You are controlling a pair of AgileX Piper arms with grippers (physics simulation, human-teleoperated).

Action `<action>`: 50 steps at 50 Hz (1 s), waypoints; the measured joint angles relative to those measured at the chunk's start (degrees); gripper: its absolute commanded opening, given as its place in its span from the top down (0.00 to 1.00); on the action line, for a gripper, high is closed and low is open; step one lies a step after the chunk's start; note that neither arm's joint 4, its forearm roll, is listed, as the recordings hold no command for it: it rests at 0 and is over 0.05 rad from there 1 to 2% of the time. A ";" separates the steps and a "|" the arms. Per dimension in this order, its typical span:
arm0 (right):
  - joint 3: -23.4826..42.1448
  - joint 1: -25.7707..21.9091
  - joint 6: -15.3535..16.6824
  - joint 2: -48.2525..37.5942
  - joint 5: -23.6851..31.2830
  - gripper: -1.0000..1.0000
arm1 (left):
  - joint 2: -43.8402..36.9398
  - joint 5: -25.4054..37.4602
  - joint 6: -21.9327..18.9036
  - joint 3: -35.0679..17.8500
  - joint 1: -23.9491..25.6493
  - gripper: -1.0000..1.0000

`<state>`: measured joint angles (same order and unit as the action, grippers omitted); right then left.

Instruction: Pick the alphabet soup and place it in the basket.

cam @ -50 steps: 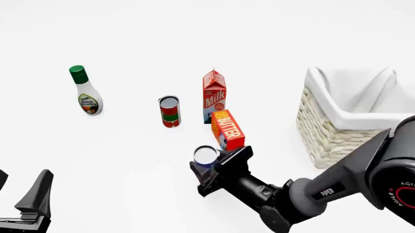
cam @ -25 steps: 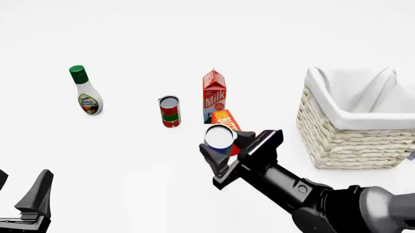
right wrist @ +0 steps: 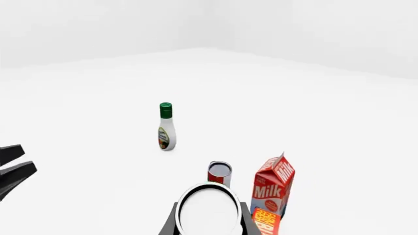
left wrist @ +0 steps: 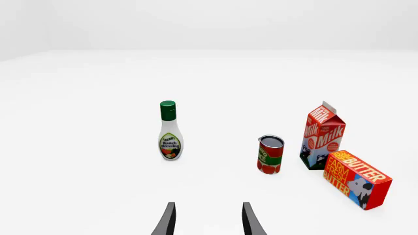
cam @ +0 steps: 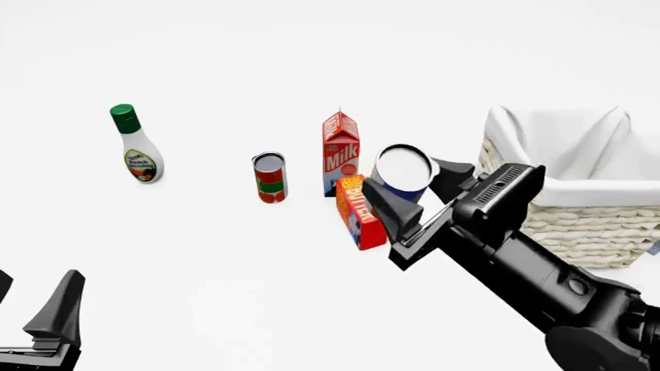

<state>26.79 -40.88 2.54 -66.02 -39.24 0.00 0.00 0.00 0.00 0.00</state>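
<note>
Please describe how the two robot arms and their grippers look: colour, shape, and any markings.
Both are matte black. The right arm is a thick rounded tube ending in a boxy wrist, and the right gripper has two flat angular fingers. The left gripper shows dark wedge-shaped fingers tapering to points. No markings or cables are legible now.

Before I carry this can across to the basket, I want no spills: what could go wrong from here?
1. The right end effector holds the small silver-topped, blue-labelled soup can just above the orange butter box and beside the red milk carton; swinging low could topple them.
2. The cream wicker basket's near rim sits about level with the can, so a flat move might clip it.
3. Little of the grip shows; the can may slip.
</note>
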 measured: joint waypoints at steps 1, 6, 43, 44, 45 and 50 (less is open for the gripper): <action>0.13 0.22 0.14 0.72 0.56 1.00 | 0.00 0.00 0.00 0.00 0.00 0.00; 0.93 1.76 0.87 4.27 3.46 1.00 | 0.00 0.00 0.00 0.00 0.00 0.00; 5.50 21.94 3.97 26.24 23.12 1.00 | 0.00 0.00 0.00 0.00 0.00 0.00; 5.53 22.68 4.00 26.70 23.50 1.00 | 0.00 0.00 0.00 0.00 0.00 0.00; 5.56 23.37 4.02 27.12 23.85 1.00 | 0.00 0.00 0.00 0.00 0.00 0.00; 5.58 26.72 4.05 29.08 25.40 1.00 | 0.00 0.00 0.00 0.00 0.00 0.00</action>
<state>32.37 -14.15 6.59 -36.94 -13.84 0.00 0.00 0.00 0.00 0.00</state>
